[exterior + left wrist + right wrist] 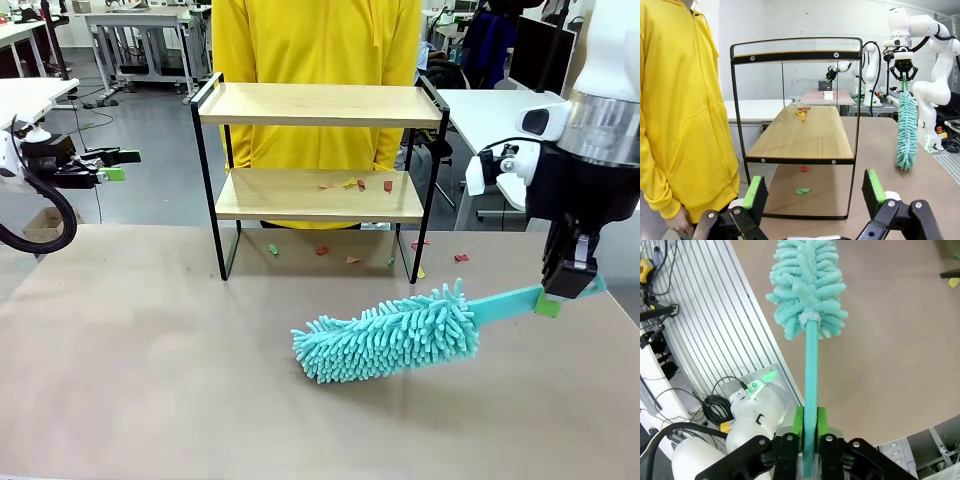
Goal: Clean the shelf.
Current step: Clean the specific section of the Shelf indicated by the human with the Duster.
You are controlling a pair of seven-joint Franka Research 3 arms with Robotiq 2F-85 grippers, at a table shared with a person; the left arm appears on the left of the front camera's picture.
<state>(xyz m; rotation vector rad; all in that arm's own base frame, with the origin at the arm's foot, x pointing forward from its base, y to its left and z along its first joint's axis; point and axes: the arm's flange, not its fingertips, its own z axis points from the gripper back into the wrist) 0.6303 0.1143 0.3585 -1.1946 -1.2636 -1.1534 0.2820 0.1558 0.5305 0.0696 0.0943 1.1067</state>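
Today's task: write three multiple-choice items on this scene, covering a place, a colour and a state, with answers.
1. On the two-tier wooden shelf with black metal frame, where do the small coloured scraps lie? A upper board; B lower board; C both boards.
2. What colour is the fluffy chenille duster? A teal; B yellow; C red.
3. The right gripper is: A open; B shut on the duster's handle; C touching the shelf.
Key: 1 B, scraps sit on the lower board; 2 A, strands and handle are teal; 3 B, its green pads clamp the handle.
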